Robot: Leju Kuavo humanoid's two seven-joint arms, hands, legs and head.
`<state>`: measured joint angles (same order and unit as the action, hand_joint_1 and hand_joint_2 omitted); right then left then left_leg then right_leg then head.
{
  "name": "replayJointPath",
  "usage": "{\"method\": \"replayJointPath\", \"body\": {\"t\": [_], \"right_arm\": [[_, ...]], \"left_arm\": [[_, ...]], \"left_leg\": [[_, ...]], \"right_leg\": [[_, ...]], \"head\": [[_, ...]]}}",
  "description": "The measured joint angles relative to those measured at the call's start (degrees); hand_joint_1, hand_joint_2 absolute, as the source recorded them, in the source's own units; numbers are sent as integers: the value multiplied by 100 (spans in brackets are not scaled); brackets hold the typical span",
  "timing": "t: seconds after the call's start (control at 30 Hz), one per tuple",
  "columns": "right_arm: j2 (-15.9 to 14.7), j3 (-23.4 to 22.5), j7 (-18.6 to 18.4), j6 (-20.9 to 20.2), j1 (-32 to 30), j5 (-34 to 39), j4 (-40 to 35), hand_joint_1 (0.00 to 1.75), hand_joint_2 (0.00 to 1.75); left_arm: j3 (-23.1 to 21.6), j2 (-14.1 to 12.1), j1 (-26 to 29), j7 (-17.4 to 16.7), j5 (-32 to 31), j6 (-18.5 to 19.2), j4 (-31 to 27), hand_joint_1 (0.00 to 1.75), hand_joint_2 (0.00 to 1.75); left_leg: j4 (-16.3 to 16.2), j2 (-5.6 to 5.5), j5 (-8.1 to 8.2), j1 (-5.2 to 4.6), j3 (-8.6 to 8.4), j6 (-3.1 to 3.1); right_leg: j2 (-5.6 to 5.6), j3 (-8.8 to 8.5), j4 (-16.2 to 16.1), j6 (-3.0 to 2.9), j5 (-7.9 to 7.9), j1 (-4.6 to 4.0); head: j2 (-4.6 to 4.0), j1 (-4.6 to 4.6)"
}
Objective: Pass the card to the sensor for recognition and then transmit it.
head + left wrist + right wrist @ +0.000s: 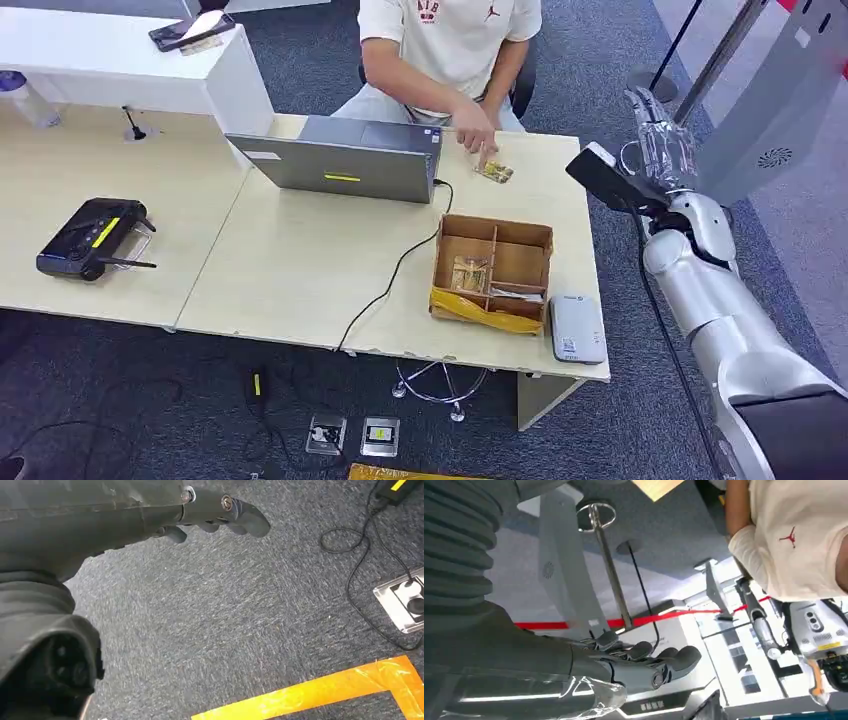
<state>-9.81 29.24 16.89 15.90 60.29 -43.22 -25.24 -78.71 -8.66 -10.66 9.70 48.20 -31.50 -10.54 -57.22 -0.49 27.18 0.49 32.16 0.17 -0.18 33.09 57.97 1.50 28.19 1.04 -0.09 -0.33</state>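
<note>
- Right hand (660, 135) raised at the head view's upper right, off the worktop (300, 280), released, fingers apart
- Left hand (220, 515) over the carpet, holding nothing, fingers loosely extended
- Person's hand (478, 135) touches the card (495, 172) beside the laptop (345, 160)

Light wooden desk (300, 280): open grey laptop (345, 160) at the rear edge, centre. Compartmented brown cardboard box (492, 270) near the front right corner, cards in its compartments. White rectangular card sensor (576, 327) just right of the box, at the front right corner. Small gold-patterned card (495, 172) near the rear right corner, right of the laptop, under the fingertips of a seated person's hand (474, 133). Black handheld controller with antennas (92, 238) on the left part, near the front edge. Black cable (385, 285) from the laptop's right side over the front edge. Robot's right hand (660, 140) raised beyond the right edge; left hand (220, 512) over carpet.
</note>
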Motion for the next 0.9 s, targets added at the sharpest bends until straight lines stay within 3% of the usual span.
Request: {"method": "replayJointPath", "body": {"t": [0.23, 0.47, 0.53, 0.7, 0.9], "right_arm": [[9, -4, 107, -816, -213, 595, -287, 0, 175], [-48, -7, -591, -1660, -921, 1431, -1278, 0, 175], [-172, -4, -998, -2142, -1373, 2087, -2215, 0, 175], [-357, -4, -1406, -2300, -1880, 2385, -3250, 0, 175], [-566, -7, -1574, -2269, -2363, 2403, -4127, 0, 175]], "left_arm": [[2, -2, 2, 0, 100, 2, 0, 0, 0], [13, -2, 13, -11, 129, -2, 0, 0, 0], [13, -4, 42, -15, 155, -2, 0, 0, 0], [31, -39, 52, -20, 162, 4, 0, 0, 0], [52, -52, 67, -20, 157, 4, 0, 0, 0]], "left_leg": [[0, 0, 0, 2, 0, 0], [0, -3, 0, 6, -4, 0], [0, -3, 1, 4, -1, 0], [0, 5, 5, 7, -8, -7], [1, 12, 6, 7, -9, -8]], "right_leg": [[-2, -2, 0, 0, 0, -2], [-8, -7, -1, -2, 2, -6], [-6, 1, -1, -3, 3, -5], [0, -3, -2, -4, 4, -7], [13, -2, -2, -4, 4, -7]], "head": [[0, 4], [0, 2], [0, 4], [0, 6], [0, 2]]}}
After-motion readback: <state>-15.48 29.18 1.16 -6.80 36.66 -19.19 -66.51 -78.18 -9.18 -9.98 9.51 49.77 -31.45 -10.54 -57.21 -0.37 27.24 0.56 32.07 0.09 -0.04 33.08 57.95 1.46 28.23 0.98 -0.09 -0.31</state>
